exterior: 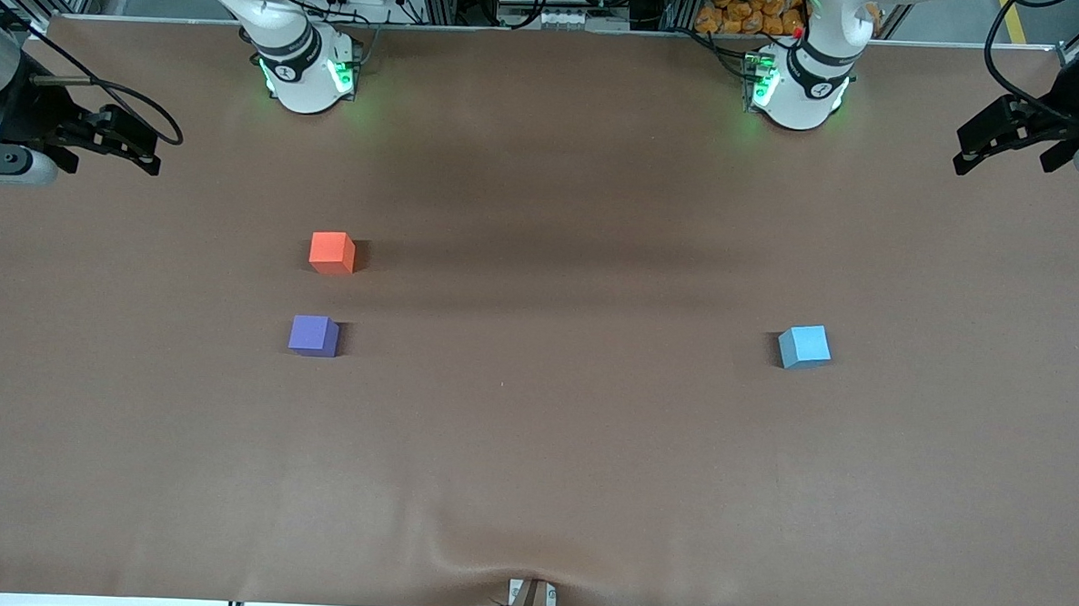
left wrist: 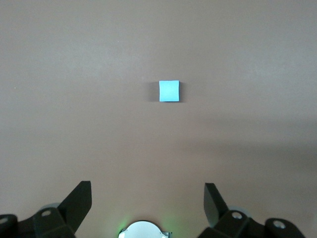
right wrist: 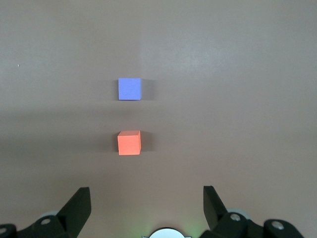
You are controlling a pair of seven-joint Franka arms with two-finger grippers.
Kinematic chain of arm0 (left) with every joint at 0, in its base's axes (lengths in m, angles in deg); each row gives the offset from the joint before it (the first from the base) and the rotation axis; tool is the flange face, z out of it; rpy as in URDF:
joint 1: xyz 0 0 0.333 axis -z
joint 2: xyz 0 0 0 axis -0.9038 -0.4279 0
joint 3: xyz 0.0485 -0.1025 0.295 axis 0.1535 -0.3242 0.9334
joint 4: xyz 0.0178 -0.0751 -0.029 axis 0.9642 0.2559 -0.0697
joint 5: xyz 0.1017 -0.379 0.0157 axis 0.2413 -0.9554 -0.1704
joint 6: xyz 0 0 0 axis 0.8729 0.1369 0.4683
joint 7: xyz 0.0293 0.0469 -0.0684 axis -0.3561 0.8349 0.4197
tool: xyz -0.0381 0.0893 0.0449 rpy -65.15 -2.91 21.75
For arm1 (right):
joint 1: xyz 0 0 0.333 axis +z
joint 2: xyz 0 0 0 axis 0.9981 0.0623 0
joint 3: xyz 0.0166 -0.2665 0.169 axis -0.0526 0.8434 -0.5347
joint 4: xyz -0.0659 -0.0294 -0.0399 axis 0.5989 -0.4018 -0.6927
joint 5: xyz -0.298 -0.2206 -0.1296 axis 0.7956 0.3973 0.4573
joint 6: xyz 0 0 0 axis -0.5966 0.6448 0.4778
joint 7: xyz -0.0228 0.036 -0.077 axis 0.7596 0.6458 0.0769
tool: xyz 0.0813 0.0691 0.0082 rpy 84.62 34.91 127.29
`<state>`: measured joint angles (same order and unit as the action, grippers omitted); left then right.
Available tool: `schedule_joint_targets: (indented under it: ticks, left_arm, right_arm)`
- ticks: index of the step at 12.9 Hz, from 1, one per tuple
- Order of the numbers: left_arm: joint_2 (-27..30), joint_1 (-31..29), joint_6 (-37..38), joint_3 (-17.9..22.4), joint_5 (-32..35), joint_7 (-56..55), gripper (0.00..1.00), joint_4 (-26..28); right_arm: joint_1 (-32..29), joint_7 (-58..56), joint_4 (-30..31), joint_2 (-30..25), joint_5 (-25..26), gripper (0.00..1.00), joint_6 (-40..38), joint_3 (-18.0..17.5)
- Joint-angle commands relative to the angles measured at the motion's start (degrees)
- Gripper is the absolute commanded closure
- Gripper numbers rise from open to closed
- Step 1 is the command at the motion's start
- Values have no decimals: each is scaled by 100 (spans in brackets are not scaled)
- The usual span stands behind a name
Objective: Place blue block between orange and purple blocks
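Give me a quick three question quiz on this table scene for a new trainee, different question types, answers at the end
1. True or false: the blue block already sits between the orange block and the purple block.
2. Multiple choice: which of those two blocks lies nearer the front camera? A) orange block B) purple block C) neither, they are stacked.
3. Fill in: the left gripper and the right gripper both hang over the table's ends with their jaws ____.

Key: 1 false, it lies apart toward the left arm's end of the table. 2 B. 3 open, holding nothing.
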<state>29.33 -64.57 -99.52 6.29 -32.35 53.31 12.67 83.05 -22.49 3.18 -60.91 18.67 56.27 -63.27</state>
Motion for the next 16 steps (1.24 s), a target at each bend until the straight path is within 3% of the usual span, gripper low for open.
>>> schedule_joint_targets:
  ticks: [1,16]
  left_arm:
    - [-4,17,229,60,-7,67,0,-141]
    - [-40,-54,239,42,-7,366,0,-176]
  right_arm:
    - [-102,2,13,-64,-88,0,-9,-93]
    - [-128,-7,13,-55,-185,0,-18,-76]
